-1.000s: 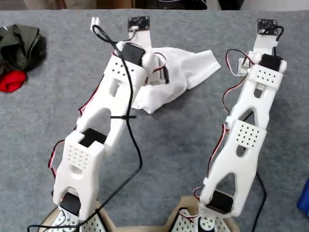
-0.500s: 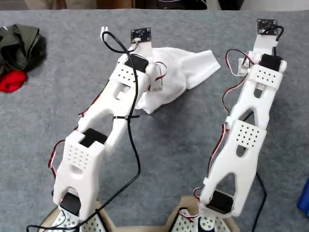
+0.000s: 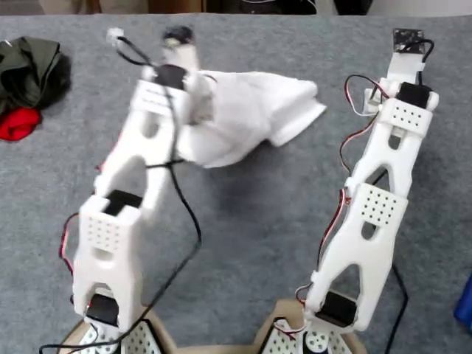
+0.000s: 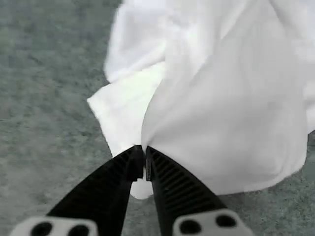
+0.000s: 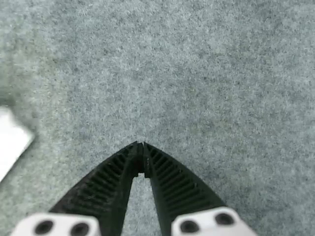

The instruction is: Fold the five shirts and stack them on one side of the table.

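The job looks barely begun: no folded shirt and no stack lies anywhere on the grey bench (image 3: 258, 221). The white shirt (image 3: 243, 110) is a rumpled heap that spreads ahead of the left jaws and off toward the right arm's side of them. The left jaws are pinched on a ridge of its cloth, with the left arm (image 3: 129, 173) reaching out over it. The right jaws are closed on nothing above bare bench, well apart from the heap, at the end of the outstretched right arm (image 3: 376, 206). A dark green garment (image 3: 29, 63) and a red garment (image 3: 18, 124) lie bunched together far out on the other side of the left jaws, unfolded. By my reading, every fold and all the stacking are left to do.

The left wrist view shows the grip itself, the white shirt (image 4: 221, 98) gathered to a point between the jaw tips; from above, the wrist covers it. The high view adds the bunched garments and a blue thing (image 3: 464, 302) near the right arm's base, too cut off to name. The right wrist view shows a white corner (image 5: 12, 140) beside the right jaws, probably the shirt's edge.
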Robot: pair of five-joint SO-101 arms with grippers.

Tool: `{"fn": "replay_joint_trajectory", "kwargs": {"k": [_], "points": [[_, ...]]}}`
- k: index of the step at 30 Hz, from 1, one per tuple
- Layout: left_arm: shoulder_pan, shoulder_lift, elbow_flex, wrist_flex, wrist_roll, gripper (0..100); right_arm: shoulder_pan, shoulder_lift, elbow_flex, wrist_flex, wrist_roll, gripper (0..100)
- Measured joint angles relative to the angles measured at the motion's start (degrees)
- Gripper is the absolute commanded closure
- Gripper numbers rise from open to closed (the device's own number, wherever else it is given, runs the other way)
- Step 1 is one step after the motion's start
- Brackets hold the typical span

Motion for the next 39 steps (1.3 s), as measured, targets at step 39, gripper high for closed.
{"fn": "replay_joint_trajectory", "kwargs": {"k": [39], "points": [[-15.6,0.0,-7.7,8.4,-8.5,98,-33.1,-15.6,19.1,23.8,-10.6,99.3]]}}
